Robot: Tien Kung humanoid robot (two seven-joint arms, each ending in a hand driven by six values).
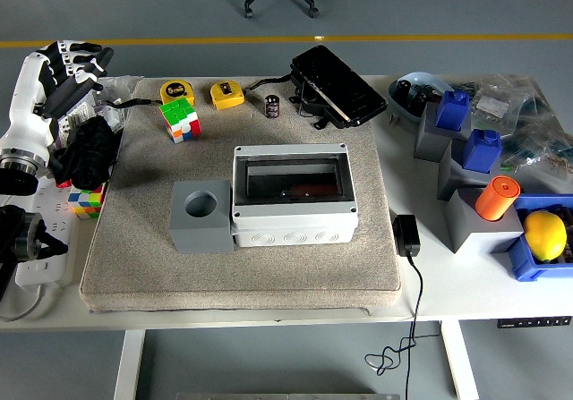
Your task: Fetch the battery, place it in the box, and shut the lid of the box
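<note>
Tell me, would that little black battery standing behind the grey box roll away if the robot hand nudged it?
Probably. The battery is a small cylinder standing upright on the padded mat, so a nudge would likely tip it first. Once on its side it could roll, though the mat's rough surface may slow it.

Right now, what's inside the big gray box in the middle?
The gray box has a see-through lid. Inside looks dark, with something reddish on the bottom. The battery sits outside, behind it.
</note>
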